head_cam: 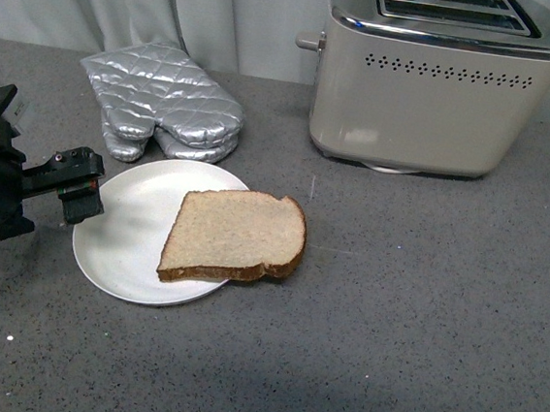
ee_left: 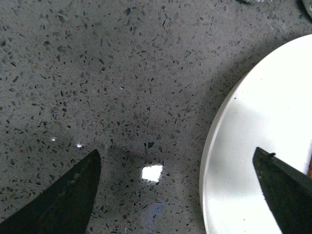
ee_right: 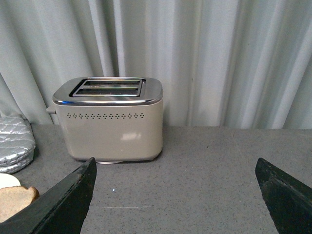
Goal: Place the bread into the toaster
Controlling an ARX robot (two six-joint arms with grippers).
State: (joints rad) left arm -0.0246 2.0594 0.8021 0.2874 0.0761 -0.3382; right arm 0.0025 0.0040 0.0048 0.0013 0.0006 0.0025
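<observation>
The bread (head_cam: 236, 236) lies flat on a white plate (head_cam: 125, 240), its right part hanging over the plate's rim. The beige toaster (head_cam: 433, 85) stands at the back right with both slots empty. My left gripper (head_cam: 84, 188) is open and empty at the plate's left rim, well left of the bread. In the left wrist view my gripper (ee_left: 175, 195) straddles the plate's rim (ee_left: 263, 122) low over the counter. My right gripper (ee_right: 175, 195) is open and empty and faces the toaster (ee_right: 109, 122) from a distance. The bread's corner (ee_right: 14, 200) shows in that view. The right gripper is out of the front view.
A silver quilted oven mitt (head_cam: 163, 103) lies behind the plate, left of the toaster, and also shows in the right wrist view (ee_right: 14, 144). The grey speckled counter (head_cam: 421, 308) stretches right of the plate. A pale curtain (ee_right: 219, 58) hangs behind the toaster.
</observation>
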